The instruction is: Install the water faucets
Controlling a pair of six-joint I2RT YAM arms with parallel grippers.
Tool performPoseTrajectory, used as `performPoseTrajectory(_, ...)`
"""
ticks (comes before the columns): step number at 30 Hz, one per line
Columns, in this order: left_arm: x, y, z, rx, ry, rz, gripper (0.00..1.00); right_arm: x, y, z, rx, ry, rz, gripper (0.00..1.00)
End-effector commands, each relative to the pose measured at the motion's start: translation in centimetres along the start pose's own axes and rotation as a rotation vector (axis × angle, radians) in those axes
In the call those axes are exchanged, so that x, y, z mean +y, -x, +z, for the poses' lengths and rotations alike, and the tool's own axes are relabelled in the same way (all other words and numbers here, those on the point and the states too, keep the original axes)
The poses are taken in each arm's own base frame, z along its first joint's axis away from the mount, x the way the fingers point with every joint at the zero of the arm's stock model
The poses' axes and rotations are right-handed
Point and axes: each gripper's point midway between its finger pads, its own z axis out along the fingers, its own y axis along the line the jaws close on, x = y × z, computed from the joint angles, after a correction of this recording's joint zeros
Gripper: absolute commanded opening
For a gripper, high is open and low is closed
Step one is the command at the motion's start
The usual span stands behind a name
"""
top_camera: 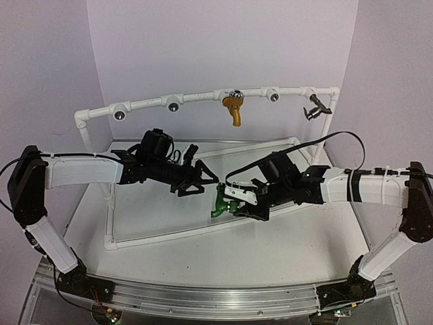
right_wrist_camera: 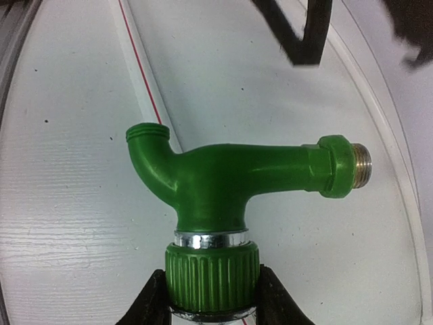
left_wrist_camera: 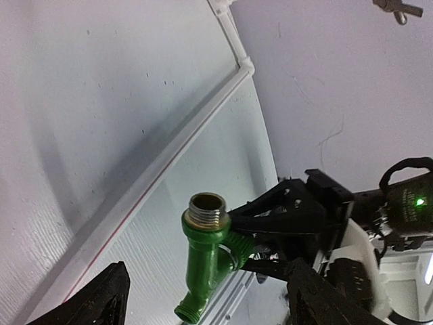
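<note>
My right gripper (right_wrist_camera: 212,298) is shut on the ribbed knob of the green faucet (right_wrist_camera: 230,179), whose spout curls left and whose brass thread points right. Seen from above, the green faucet (top_camera: 220,203) hangs just over the table at the centre, with the right gripper (top_camera: 235,203) beside it. The left gripper (top_camera: 208,177) stands open just up and left of it, holding nothing. From the left wrist, the green faucet (left_wrist_camera: 203,261) sits ahead between the spread fingers (left_wrist_camera: 101,301). A mustard-yellow faucet (top_camera: 233,108) and a dark faucet (top_camera: 316,107) hang from the white pipe rail (top_camera: 203,98).
The rail carries round silver-centred sockets (top_camera: 120,115), (top_camera: 174,106), (top_camera: 274,97). A flat white pipe frame (top_camera: 203,230) lies on the table under both arms. Purple walls close in the back and sides. The dark faucet (left_wrist_camera: 396,7) shows at the top of the left wrist view.
</note>
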Motion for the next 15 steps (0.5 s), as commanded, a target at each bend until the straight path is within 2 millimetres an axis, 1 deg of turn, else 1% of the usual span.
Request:
performPoseTrajectory(1, -4.5, -0.9, 0.3, 0.102, -0.18, 0.069, 0.85, 0.1, 3.0, -1.6, -0.043, 0.016, -0.103, 0.0)
performPoseTrajectory(3, -5.4, -1.0, 0.0, 0.11, -0.205, 0.094, 0.86, -0.2, 3.7, -1.9, -0.061, 0.01, -0.117, 0.0)
performPoseTrajectory(5, -5.3, -1.0, 0.2, 0.117, -0.204, 0.078, 0.85, -0.5, 4.3, -2.2, -0.073, 0.001, -0.13, 0.0)
performPoseTrajectory(9, -3.7, -1.4, 1.3, 0.136, -0.17, 0.01, 0.75, -0.8, 5.1, -2.8, -0.093, -0.012, -0.153, 0.0)
performPoseTrajectory(11, -3.1, -1.4, 1.7, 0.134, -0.155, -0.005, 0.67, -0.8, 5.5, -2.9, -0.099, -0.016, -0.167, 0.0)
performPoseTrajectory(15, -3.2, -0.3, 1.8, 0.097, -0.138, -0.001, 0.51, -0.7, 6.0, -3.2, -0.1, -0.021, -0.187, 0.0)
